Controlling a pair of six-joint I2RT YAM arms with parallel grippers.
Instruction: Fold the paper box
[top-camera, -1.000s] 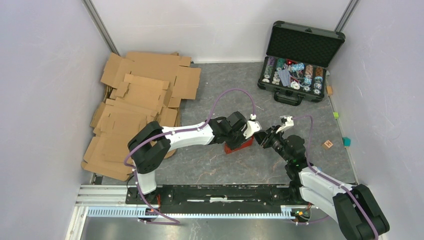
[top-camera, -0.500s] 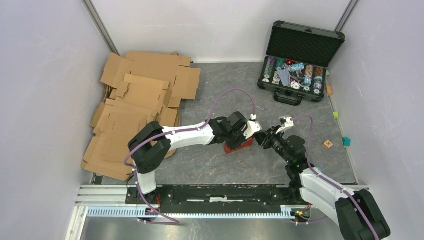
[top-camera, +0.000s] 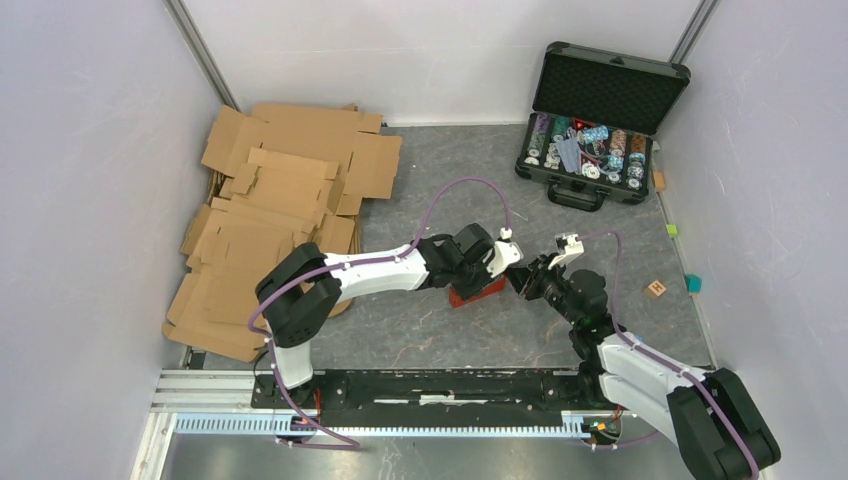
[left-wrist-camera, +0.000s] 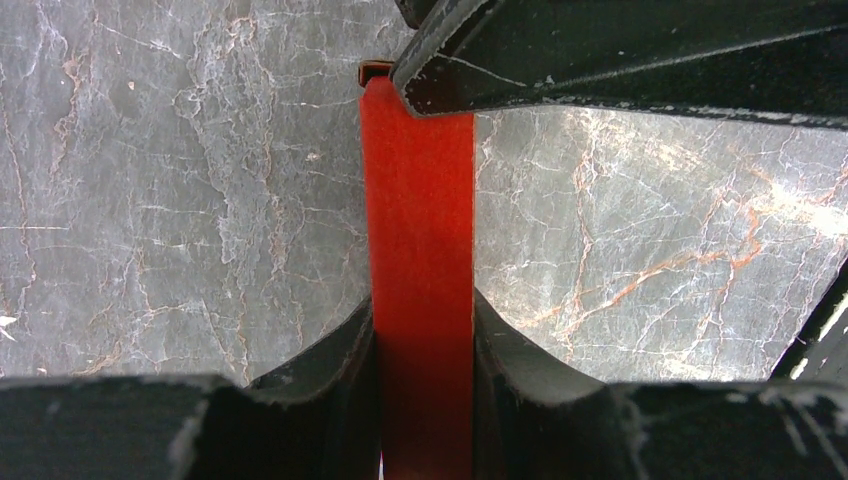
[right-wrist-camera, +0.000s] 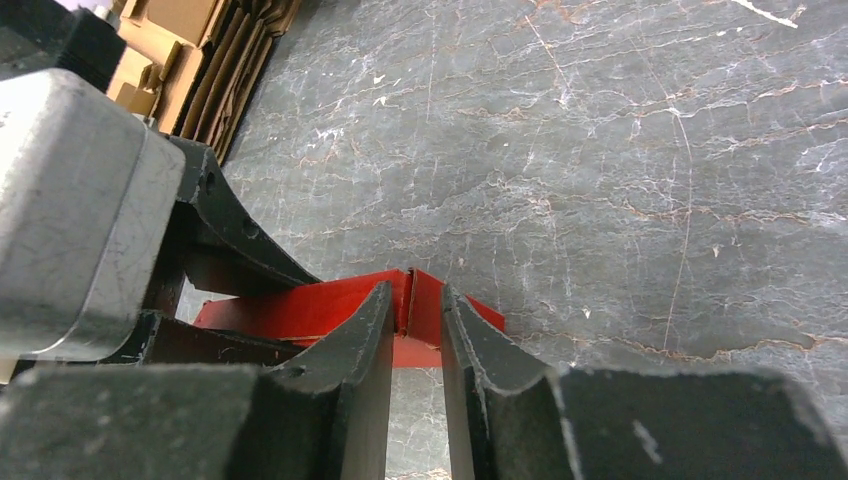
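The paper box is bright red and partly folded, resting on the grey marbled table between both arms. My left gripper comes in from the left and is shut on one red wall, which fills the gap between its fingers. Opposite it, my right gripper is part open at the box's near corner, a seam between two red flaps, seen between its fingertips. The red base stretches left toward the left gripper's black fingers. The right gripper's finger crosses the top of the left wrist view.
Brown cardboard sheets are piled at the left. An open black case of poker chips stands at the back right. A small wooden cube, a teal block and a green block lie along the right edge.
The right wrist has edged slightly left toward the box. The left arm and the box have stayed put.
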